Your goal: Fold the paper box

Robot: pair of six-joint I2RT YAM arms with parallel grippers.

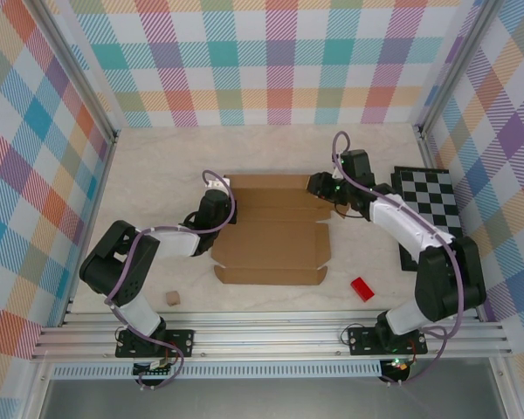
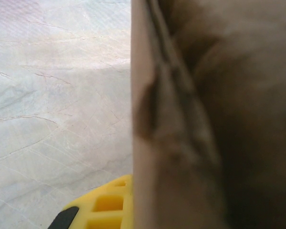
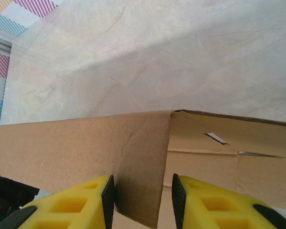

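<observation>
Paper box [image 1: 275, 240] lies mid-table, largely flat, between the arms; right gripper [image 3: 142, 196] straddles its raised far-right flap, jaws narrowly apart, apparently to fold it, while left gripper [image 1: 217, 209] crowds the left edge, probably bracing, though whether it holds the cardboard can't be told.

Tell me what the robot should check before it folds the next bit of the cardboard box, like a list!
1. Right gripper around a flap: ok. The flap stands between its open jaws.
2. Left gripper hold: cannot tell. It sits at the left edge of the paper box, but the cardboard is blurred in its wrist view.
3. Red block out of the way: ok, apart from the box.
4. Tan cube out of the way: ok, apart too.
5. Rest of the box flat on the table: no, its back side is raised.
</observation>
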